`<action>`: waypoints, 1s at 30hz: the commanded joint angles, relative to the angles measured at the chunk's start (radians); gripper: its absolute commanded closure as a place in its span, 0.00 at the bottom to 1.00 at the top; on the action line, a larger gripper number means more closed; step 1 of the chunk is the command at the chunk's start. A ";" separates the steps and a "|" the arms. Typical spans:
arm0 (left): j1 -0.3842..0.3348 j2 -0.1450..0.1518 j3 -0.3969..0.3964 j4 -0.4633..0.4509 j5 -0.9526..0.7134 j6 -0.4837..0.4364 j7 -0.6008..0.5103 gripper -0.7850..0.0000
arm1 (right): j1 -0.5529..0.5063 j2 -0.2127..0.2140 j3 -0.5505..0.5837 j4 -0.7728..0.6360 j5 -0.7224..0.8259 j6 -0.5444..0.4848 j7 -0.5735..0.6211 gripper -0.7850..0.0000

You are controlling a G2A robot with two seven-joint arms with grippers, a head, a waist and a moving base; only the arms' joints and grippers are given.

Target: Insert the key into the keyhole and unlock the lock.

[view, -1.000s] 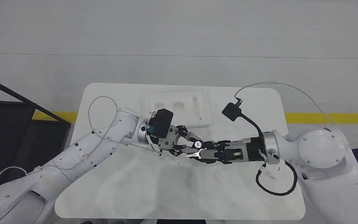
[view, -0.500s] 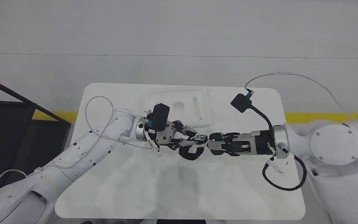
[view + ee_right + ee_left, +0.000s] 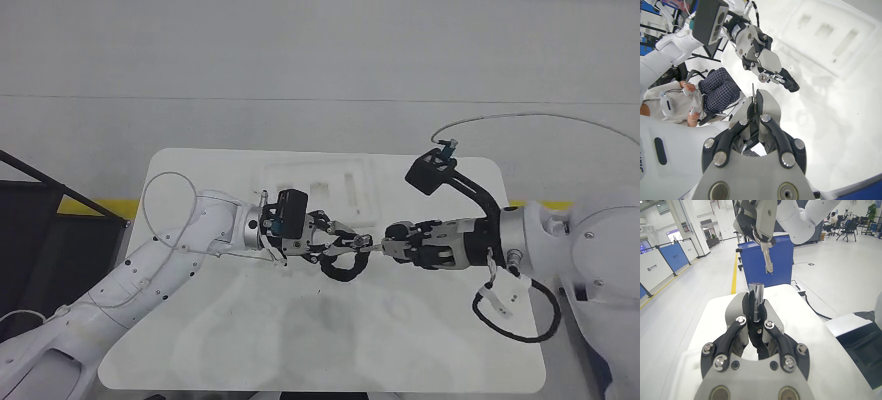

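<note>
My left gripper [image 3: 340, 243] is shut on the lock [image 3: 361, 241], a chrome cylinder [image 3: 756, 290] with a black cable loop [image 3: 340, 268] hanging under it. The cylinder's end juts past the fingertips. In the right wrist view its round keyhole face [image 3: 762, 77] looks toward the key, with the left gripper [image 3: 770, 71] behind it. My right gripper [image 3: 393, 246] is shut on the silver key [image 3: 753, 94] by its head. The key's blade [image 3: 767, 261] points at the cylinder, a short gap away and a little off its axis. Both are held above the table's middle.
A white foam tray [image 3: 322, 190] with shallow pockets lies at the table's back, just behind the grippers; the same foam tray [image 3: 831, 36] shows in the right wrist view. The white table [image 3: 200, 310] is bare in front. A blue cabinet [image 3: 780, 262] stands beyond the table's edge.
The right gripper has drawn back to the right and toward the back with the key, turning its wrist. The left gripper shifted slightly back, and the key is now above the lock and tilted, not in line with it.
</note>
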 commanded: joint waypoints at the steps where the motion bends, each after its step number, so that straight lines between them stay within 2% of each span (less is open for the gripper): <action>1: 0.006 -0.001 -0.008 -0.002 0.008 0.002 -0.004 1.00 | 0.017 0.001 -0.015 0.006 -0.006 0.007 -0.005 1.00; 10: 0.028 -0.007 -0.045 -0.022 0.040 0.009 -0.044 1.00 | 0.057 0.014 -0.074 0.019 -0.042 0.032 -0.030 1.00; 20: 0.060 -0.014 -0.082 -0.033 0.016 0.021 -0.117 1.00 | 0.096 0.051 -0.119 0.027 -0.054 0.069 -0.067 1.00; 30: 0.085 -0.021 -0.122 -0.039 -0.024 0.010 -0.160 1.00 | 0.096 0.051 -0.119 0.027 -0.054 0.069 -0.067 1.00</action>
